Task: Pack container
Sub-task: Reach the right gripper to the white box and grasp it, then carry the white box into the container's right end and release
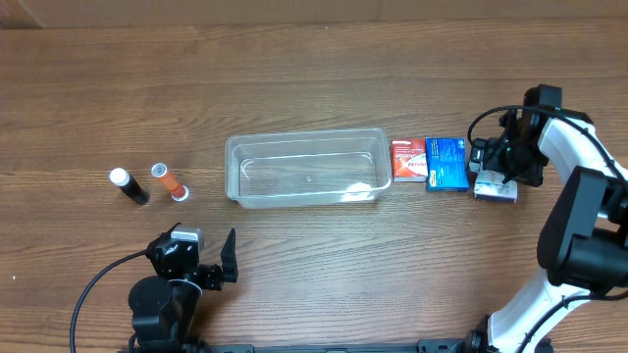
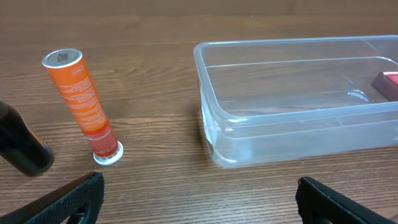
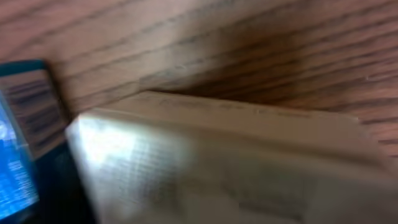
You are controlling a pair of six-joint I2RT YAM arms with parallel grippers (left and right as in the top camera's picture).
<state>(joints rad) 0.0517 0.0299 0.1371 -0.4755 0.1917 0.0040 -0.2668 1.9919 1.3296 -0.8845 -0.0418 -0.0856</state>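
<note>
- Now, as to the container (image 1: 304,139): sits in the middle of the table, long way running left to right, with nothing to see inside.
- As to the right gripper (image 1: 498,169): hangs right over a pale box (image 1: 496,188), well off past the container's right end.
- So, from that gripper: lies to the left, end-on, with a straight path along its long way.
- In between, along that path: a blue box (image 1: 446,163) just beside the pale one, then a red box (image 1: 408,159) right up against the container's end.
- About the right grip: still open, just starting to close on the pale box; blurry up close, only the pale box filling the wrist view and the blue one at the left edge.
- As to the right arm: comes in from the right side of the table, wrist turned down at the boxes.
- As to the left gripper (image 2: 199,208): waits raised at the near edge, spread wide, holding nothing, facing the container's left end.
- Beside it, left of the container: an orange tube (image 2: 82,106) and a black tube (image 2: 22,149).
- Likely split: right arm nearer for the boxes, left arm nearer for the tubes.
</note>
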